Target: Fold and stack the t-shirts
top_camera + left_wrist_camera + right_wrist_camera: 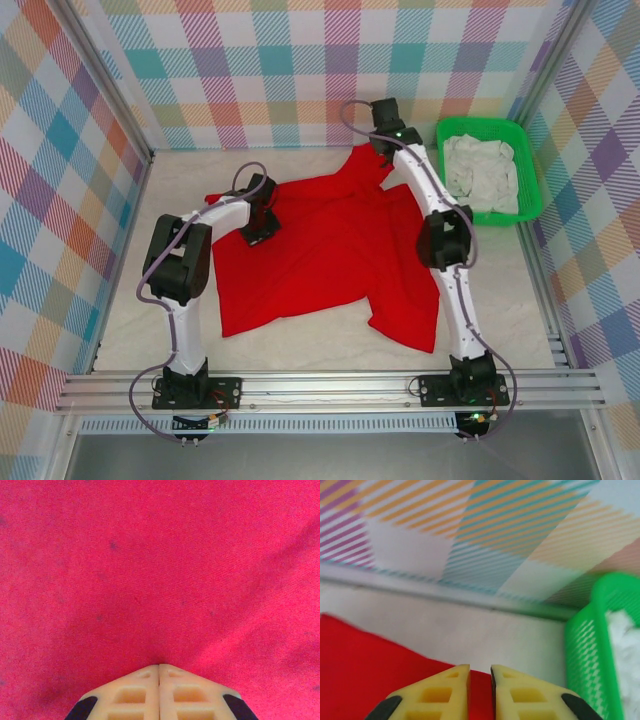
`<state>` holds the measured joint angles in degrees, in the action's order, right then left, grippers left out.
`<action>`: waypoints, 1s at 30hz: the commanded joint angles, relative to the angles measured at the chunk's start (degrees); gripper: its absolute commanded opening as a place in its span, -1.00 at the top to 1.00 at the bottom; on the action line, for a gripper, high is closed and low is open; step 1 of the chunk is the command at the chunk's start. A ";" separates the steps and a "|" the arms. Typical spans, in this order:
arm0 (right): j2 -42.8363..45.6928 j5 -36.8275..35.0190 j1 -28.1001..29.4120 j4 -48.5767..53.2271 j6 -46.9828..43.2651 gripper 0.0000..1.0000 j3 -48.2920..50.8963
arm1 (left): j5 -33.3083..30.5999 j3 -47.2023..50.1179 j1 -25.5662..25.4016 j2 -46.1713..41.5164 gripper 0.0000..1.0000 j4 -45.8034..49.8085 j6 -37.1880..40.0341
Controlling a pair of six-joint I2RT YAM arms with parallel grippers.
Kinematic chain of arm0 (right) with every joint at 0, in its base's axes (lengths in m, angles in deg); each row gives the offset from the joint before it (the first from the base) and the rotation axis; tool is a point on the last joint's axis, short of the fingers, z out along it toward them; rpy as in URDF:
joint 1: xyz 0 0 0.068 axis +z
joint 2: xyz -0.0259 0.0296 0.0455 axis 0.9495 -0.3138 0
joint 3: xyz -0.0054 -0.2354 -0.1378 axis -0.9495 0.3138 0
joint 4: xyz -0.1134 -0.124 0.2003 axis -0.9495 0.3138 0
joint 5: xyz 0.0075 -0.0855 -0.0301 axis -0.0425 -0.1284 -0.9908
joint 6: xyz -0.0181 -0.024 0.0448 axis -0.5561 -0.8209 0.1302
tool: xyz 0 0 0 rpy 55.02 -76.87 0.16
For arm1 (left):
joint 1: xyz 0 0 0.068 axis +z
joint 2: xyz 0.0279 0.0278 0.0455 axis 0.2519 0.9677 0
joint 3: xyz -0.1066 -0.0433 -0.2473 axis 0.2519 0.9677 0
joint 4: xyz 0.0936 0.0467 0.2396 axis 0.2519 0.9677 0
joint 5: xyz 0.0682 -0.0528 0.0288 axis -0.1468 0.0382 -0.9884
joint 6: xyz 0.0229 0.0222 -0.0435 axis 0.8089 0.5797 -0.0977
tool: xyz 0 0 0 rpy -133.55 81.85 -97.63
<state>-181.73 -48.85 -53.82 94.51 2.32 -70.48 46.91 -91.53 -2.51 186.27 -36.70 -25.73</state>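
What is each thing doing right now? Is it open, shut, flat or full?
red t-shirt: lying spread out, rumpled.
left tool: shut, tips against the red t-shirt.
right tool: slightly open above the red t-shirt's far edge.
green basket: holds white cloth.
white cloth: bunched up inside.

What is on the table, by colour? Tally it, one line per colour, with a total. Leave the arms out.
Red: 1, the red t-shirt, spread out.
Green: 1, the green basket at the far right.
White: 1, the white cloth crumpled in the basket; how many pieces it holds cannot be told.
Total: 3
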 commanded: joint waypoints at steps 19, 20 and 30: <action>34.09 10.14 -0.51 1.46 20.15 -0.05 50.63 | -2.46 1.22 0.67 3.90 0.88 7.50 2.92; 35.63 11.70 -0.47 2.27 21.33 -0.03 53.21 | -2.56 1.00 0.67 3.59 0.88 7.63 3.04; 40.72 25.68 -0.51 0.89 31.51 0.71 74.45 | -3.34 1.68 0.89 3.12 0.88 7.40 3.89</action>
<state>-140.79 -28.68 -54.45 95.78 28.53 0.25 46.23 -92.45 -2.51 186.27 -35.85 -23.08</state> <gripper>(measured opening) 0.180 0.063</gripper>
